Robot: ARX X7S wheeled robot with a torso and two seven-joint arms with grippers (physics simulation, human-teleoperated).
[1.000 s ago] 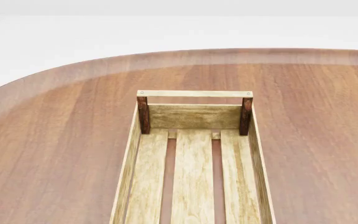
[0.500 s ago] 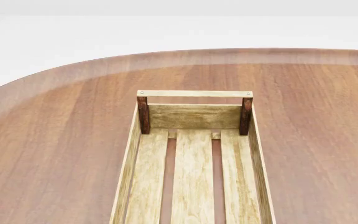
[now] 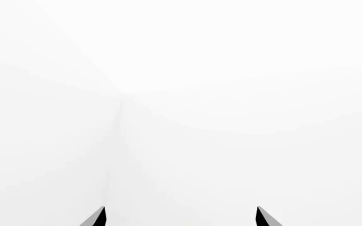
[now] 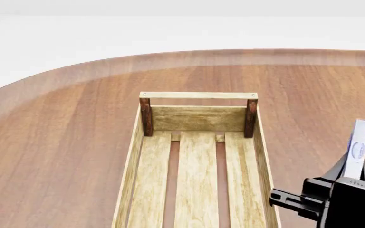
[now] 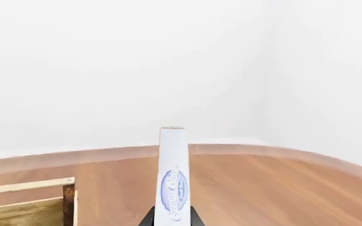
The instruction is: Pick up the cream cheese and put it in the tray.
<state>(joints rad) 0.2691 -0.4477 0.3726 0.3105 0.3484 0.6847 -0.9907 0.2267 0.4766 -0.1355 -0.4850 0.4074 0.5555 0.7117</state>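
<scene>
Right hand (image 4: 352, 176) is clamped on the cream cheese (image 4: 358, 148), holding it upright above the tabletop (image 4: 55, 142), just right of the tray (image 4: 198, 95). Left hand (image 3: 179, 217) fingers are spread apart, gripping nothing, facing a blank white background.

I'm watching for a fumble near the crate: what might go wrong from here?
The cream cheese stands on end in the right gripper, held only at its lower end; it may pivot or slip. It sits outside the tray, so its low edge might catch the side wall when crossing.
</scene>
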